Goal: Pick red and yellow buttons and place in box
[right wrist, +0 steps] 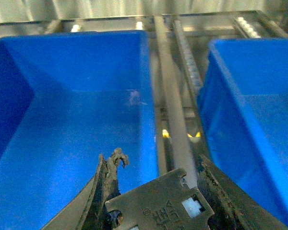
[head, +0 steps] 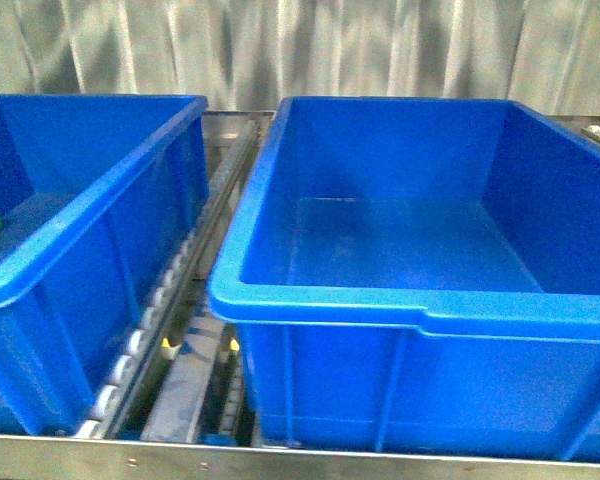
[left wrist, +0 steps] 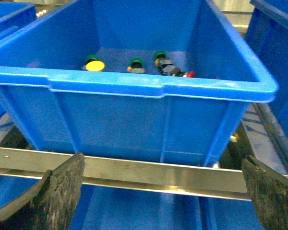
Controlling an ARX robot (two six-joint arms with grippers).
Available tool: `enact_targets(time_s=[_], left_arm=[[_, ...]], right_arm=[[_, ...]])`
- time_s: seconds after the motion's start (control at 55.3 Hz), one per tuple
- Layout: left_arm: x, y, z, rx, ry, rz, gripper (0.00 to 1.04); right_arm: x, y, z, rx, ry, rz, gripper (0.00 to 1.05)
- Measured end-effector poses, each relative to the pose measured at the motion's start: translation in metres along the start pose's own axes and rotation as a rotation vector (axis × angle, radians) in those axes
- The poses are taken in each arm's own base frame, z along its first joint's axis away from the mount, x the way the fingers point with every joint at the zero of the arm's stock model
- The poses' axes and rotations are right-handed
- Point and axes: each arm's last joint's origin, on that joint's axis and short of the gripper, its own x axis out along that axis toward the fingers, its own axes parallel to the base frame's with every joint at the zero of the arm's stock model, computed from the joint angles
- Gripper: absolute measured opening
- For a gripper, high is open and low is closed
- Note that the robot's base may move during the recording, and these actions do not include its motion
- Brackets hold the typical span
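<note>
Left wrist view, blue bin (left wrist: 158, 88) w/ yellow button (left wrist: 95, 65), red button (left wrist: 189, 74), green-cap switches (left wrist: 136, 62).

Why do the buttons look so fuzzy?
Left wrist view: the buttons are small, far back in the bin, out of focus; the rail glares. Front view: soft haze everywhere. Right wrist view: the right gripper, too near, blurs.

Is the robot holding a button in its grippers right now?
Yes, one. The left gripper is open and empty, and the right gripper holds a dark button; the yellow button lies in a blue bin.
</note>
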Motion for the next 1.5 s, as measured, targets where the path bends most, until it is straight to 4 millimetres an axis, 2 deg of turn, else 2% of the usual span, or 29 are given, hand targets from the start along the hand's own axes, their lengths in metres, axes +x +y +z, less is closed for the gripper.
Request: enact_targets(time_s=[0.271,0.416,0.524,0.669,0.795,0.94,0.994,1.139,1.229,1.374,1.5], left_arm=[[0.000,0.000,0.000,0.000,-0.001,0.000,0.97],[0.000,0.000,0.000,0.000,-0.002,-0.003,0.97],[0.000,0.000,0.000,0.002,-0.002,-0.003,0.97],[0.000,0.000,0.000,0.002,-0.001,-0.003,0.97],[0.000,0.000,0.000,0.002,-0.002,0.000,0.97],[0.000,0.000,0.000,0.002,-0.002,0.000,0.97],[0.000,0.000,0.000,0.002,-0.002,0.000,0.97],[0.000,0.000,0.000,0.002,-0.002,0.000,0.97],[0.000,0.000,0.000,0.002,-0.002,0.000,0.97],[0.000,0.000,0.000,0.002,-0.002,0.000,0.97],[0.000,0.000,0.000,0.002,-0.002,0.000,0.97]], right_arm=[[-0.001,-0.013,0.005,0.006,-0.017,-0.013,0.40],[0.011,-0.025,0.014,0.000,-0.055,-0.048,0.40],[0.034,-0.042,0.016,-0.009,-0.034,-0.104,0.40],[0.071,-0.049,0.021,-0.062,0.030,-0.081,0.40],[0.108,-0.056,0.014,-0.109,0.114,-0.073,0.40],[0.150,-0.055,-0.003,-0.169,0.208,-0.038,0.40],[0.169,-0.057,-0.016,-0.195,0.262,-0.033,0.40],[0.196,-0.063,-0.039,-0.239,0.385,-0.038,0.40],[0.206,-0.065,-0.050,-0.259,0.447,-0.025,0.40],[0.220,-0.069,-0.056,-0.288,0.457,-0.027,0.59],[0.219,-0.069,-0.048,-0.276,0.424,-0.002,0.80]])
